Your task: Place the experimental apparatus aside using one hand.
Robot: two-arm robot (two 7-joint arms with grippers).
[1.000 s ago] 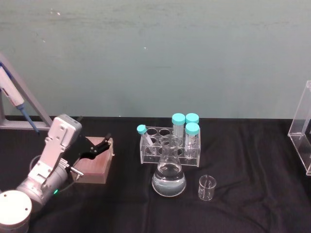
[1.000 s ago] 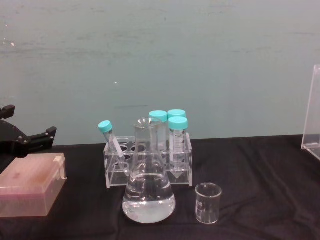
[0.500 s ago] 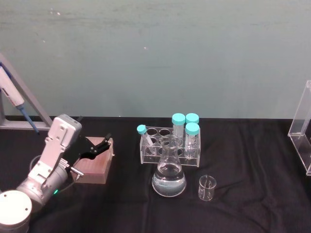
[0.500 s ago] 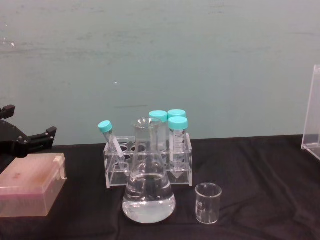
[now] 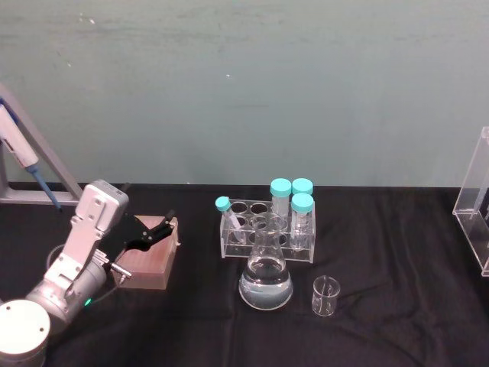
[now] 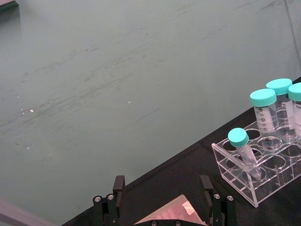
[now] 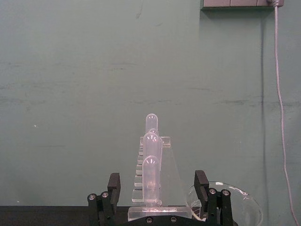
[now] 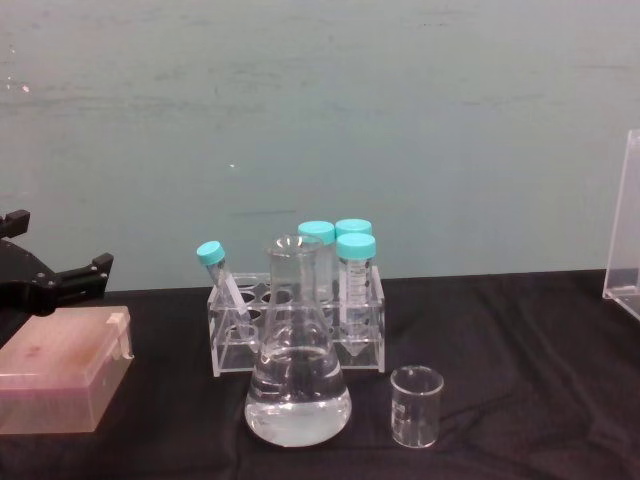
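Conical flask (image 5: 265,277) and its fellow glassware stand mid-table, with neither gripper touching them. Starting at the left gripper (image 5: 158,229): its two black fingers (image 6: 116,187) are spread wide with nothing between them, and it hovers over the far end of a pinkish box (image 8: 58,380) on the left of the table; seen from the chest, there is a gap between the fingers and the box lid. Its silver wrist slopes back toward the robot's left side. To the right of the box, apart from it, is a clear tube rack (image 5: 238,237) with three teal-capped tubes (image 8: 355,272) upright at its right end and a fourth tube (image 8: 220,275) leaning at its left end. The flask, about a third full of clear liquid, stands just in front of the rack on the robot's side, and a small glass beaker (image 5: 325,296) stands near the flask's right, not touching it. All of this rests on a black tablecloth (image 5: 397,306) before a green wall. Well off at the right edge is a tall acrylic stand (image 5: 475,206). The right gripper (image 7: 157,184) is also wide open and holding nothing, pointing at that stand's row of pipette bulbs (image 7: 151,162) farther off.
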